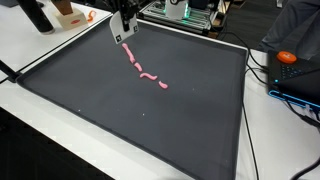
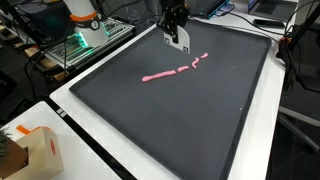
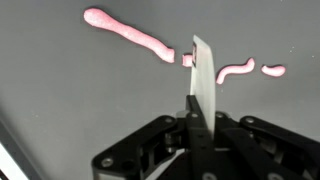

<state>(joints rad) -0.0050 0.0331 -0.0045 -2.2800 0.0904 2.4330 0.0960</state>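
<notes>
Now | tool [image 3: 196, 120] clenched on white blade [image 3: 203, 75] | blade tip raised clear of pink dough strip [image 3: 130, 32] | dark mat [image 3: 60, 100]

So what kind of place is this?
Probably a robotics lab or workshop: a white bench with a dark mat, open electronics lit green behind it, and a robot hand gripping a white blade over pink strips.

The mat [image 3: 60, 100] looks matt, dark grey and finely grained. The pink pieces [image 3: 125, 33], from 10 to 2 o'clock around the blade [image 3: 203, 75], look soft, smooth and doughy. The blade is pale, flat and slightly glossy. The gripper [image 3: 200, 118] is black, with a dull sheen.
</notes>
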